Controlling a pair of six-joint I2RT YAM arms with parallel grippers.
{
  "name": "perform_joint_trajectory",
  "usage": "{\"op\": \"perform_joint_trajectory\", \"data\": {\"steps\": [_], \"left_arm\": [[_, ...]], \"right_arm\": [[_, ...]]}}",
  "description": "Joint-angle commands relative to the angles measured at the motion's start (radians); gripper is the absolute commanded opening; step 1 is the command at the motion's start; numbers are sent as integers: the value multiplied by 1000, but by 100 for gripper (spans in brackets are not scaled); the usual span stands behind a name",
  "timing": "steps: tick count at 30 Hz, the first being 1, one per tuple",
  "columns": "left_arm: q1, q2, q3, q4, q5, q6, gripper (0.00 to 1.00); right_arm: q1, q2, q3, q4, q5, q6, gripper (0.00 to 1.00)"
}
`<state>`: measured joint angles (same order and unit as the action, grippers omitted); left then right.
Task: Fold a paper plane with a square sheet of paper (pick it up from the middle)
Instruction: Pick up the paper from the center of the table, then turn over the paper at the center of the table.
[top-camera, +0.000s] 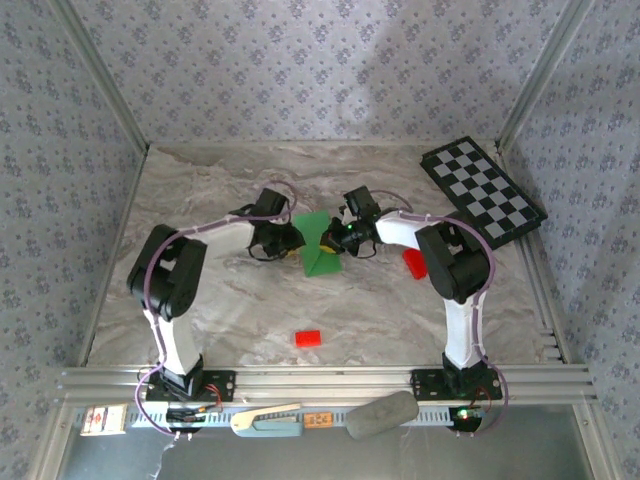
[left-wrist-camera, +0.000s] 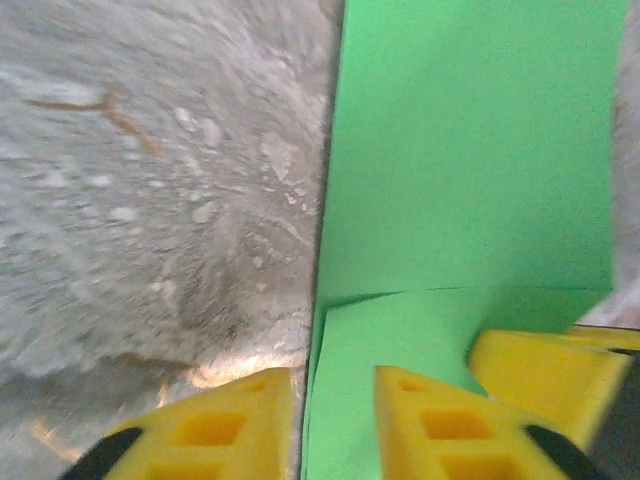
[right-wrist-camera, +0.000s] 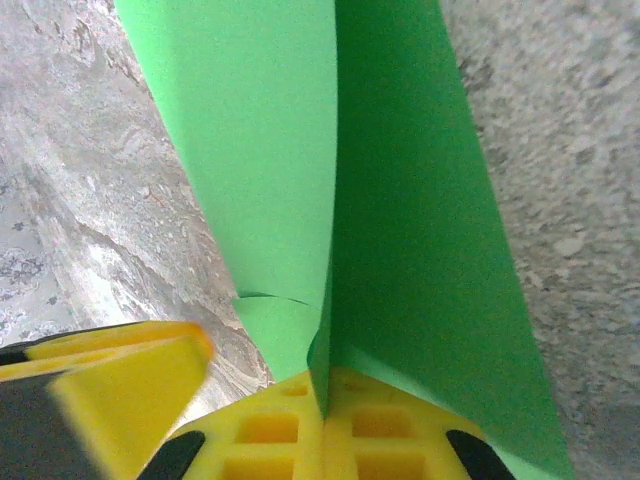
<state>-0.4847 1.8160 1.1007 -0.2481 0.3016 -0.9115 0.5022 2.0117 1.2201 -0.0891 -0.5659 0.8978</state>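
One crease runs down the green paper (top-camera: 318, 247), which sits at the middle of the worktop (top-camera: 235, 310) between the two arms. The right gripper (right-wrist-camera: 322, 395) is clamped tight on that crease, likely to keep the fold from springing open. The left gripper (left-wrist-camera: 330, 385) has its fingers slightly apart astride the paper's edge, gripping nothing, probably free to take a fresh hold.
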Motion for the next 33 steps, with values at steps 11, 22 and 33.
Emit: {"op": "perform_joint_trajectory", "data": {"steps": [11,22,33], "left_arm": [[105,-221,-235,526,361,-202,74],[80,-198,-244,750,432,-291,82],[81,-219,-249,738,405,-274,47]], "right_arm": [[-60,-178,-17,204,-201,32,3],[-79,-198,-54,390,-308,180,5],[-96,-191,-73,392,-307,185,7]]}}
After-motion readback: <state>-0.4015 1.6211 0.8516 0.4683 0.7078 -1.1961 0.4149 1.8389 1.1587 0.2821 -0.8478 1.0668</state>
